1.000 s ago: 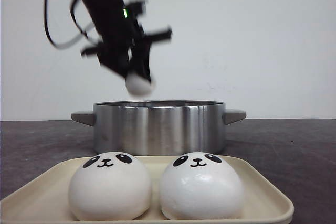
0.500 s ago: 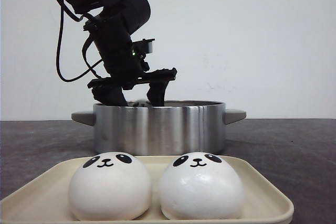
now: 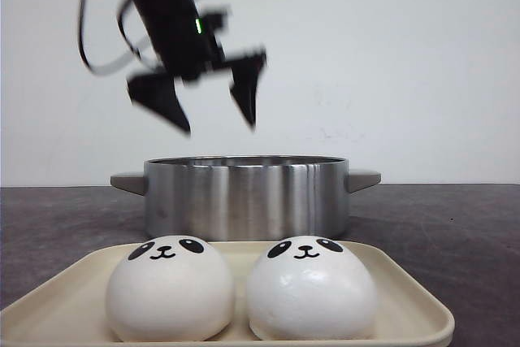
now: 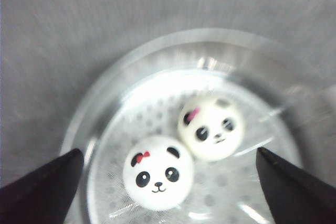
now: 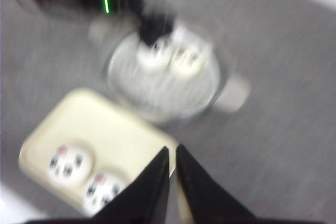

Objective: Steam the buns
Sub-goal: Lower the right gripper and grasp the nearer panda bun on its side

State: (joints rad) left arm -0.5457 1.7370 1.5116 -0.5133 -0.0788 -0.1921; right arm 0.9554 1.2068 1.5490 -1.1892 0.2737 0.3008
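Two white panda-face buns [image 3: 171, 288] [image 3: 311, 288] sit side by side on a cream tray [image 3: 410, 294] at the front. Two more buns [image 4: 158, 172] [image 4: 211, 127] lie inside the steel pot [image 3: 246, 197] on its perforated steamer plate. My left gripper [image 3: 215, 111] is open and empty, held above the pot's left half; in the left wrist view it [image 4: 168, 182] hangs wide apart over the two buns. My right gripper [image 5: 172, 149] is shut and empty, high above the tray's edge [image 5: 157, 135]. The right wrist view is blurred and shows the pot [image 5: 163, 72].
The pot has two grey side handles [image 3: 128, 182] [image 3: 362, 178]. The dark grey table [image 3: 455, 225] runs around the pot and tray. A white wall stands behind.
My left gripper carried a bun down into the pot, let it go, and has risen above the rim with its jaws open.
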